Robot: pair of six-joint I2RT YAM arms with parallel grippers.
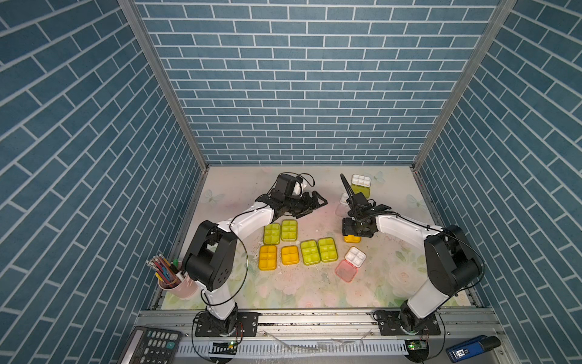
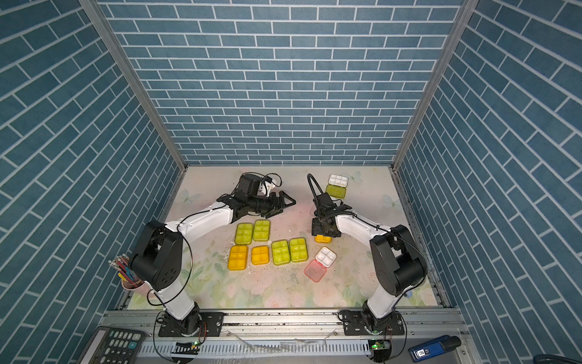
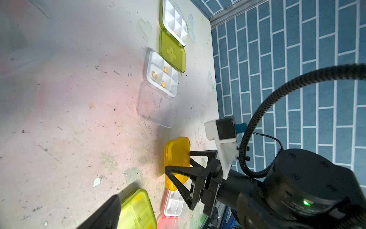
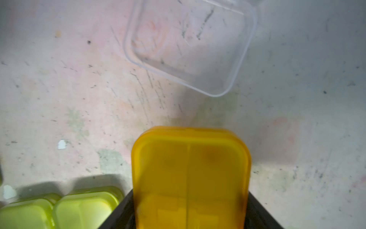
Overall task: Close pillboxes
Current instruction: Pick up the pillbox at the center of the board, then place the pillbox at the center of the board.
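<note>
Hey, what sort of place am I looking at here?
Most likely a robot test booth, not a home: two robot arms bolted to a metal rail, walls papered in blue brick print, and pillboxes laid out on a flowery tabletop.

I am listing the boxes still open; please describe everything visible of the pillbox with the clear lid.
The clear-lidded pillbox is open and lies flat on the table, with nothing gripping it. Its white plastic tray is split into small compartments; three round amber pills sit in separate ones. The transparent lid is folded out flat beside the tray, the scratched table showing through. One tray corner meets the lime green lid of the neighbouring open pillbox; I cannot tell whether they touch.
</note>
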